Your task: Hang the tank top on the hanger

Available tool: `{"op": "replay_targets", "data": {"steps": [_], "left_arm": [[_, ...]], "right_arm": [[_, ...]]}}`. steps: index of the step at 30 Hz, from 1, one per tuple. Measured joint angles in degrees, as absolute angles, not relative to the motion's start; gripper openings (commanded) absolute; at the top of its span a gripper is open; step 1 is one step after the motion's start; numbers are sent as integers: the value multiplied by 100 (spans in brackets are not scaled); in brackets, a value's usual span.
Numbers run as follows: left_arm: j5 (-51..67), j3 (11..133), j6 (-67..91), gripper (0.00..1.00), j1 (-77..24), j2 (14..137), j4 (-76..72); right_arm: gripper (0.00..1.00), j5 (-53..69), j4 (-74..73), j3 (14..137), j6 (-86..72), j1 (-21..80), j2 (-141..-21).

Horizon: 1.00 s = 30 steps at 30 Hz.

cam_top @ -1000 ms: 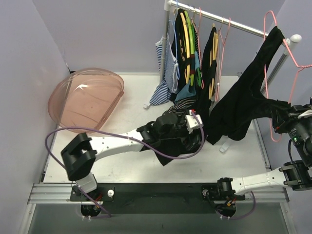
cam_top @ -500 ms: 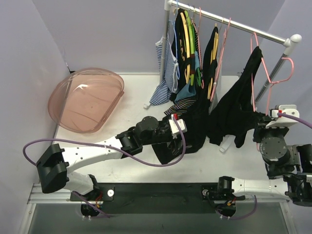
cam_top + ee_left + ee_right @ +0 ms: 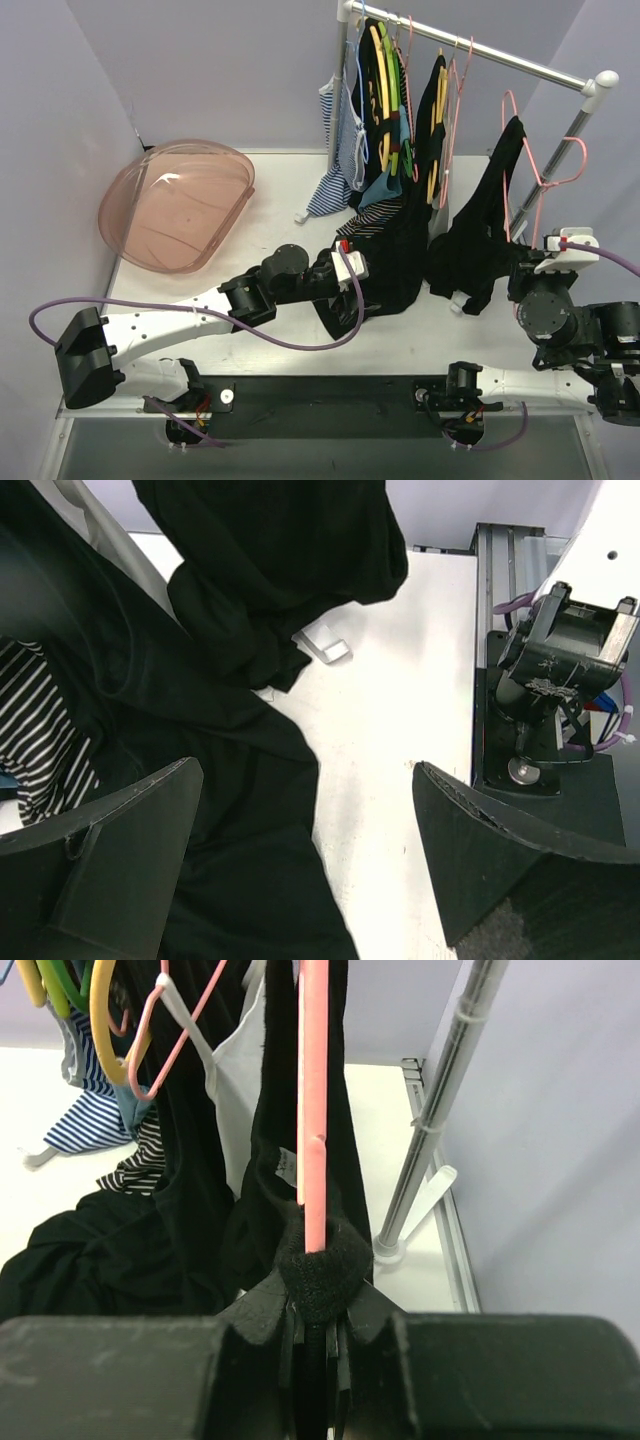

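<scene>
The pink hanger (image 3: pixel 541 165) stands upright at the right, beside the rack post, with the black tank top (image 3: pixel 478 240) draped on it and hanging down to the table. My right gripper (image 3: pixel 533 268) is shut low on the hanger, with a fold of the top's fabric pinched in its jaws. In the right wrist view the hanger bar (image 3: pixel 312 1110) rises straight out of my right gripper (image 3: pixel 320 1295), and the top (image 3: pixel 262 1215) shows its white label. My left gripper (image 3: pixel 390 280) is open and empty over the larger black garment (image 3: pixel 230 860); the tank top (image 3: pixel 270 570) hangs beyond it.
A pink basin (image 3: pixel 180 205) lies at the back left. The rack rail (image 3: pixel 480 45) carries yellow and green hangers (image 3: pixel 383 80), a striped top (image 3: pixel 335 170) and dark clothes. The larger black garment (image 3: pixel 385 255) trails onto the table. The rack post (image 3: pixel 445 1110) stands right of the hanger.
My right gripper has brought the hanger and tank top left and down, from the rack's far right end toward the table. My left arm has drawn back to the left.
</scene>
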<state>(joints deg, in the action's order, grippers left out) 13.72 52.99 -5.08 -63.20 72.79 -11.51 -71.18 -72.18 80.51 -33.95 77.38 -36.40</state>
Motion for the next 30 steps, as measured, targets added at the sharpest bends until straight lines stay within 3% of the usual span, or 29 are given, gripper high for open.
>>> {"op": "replay_targets", "data": {"steps": [17, 30], "left_arm": [[1374, 5290, -456, 97, -6322, 7109, -1046], [1356, 5290, -462, 97, -6705, 7203, -1216]], "right_arm": [[0, -7717, -7223, 7516, -3813, 8309, -3358], [0, -7887, -7225, 7334, -3896, 7968, -3489]]}}
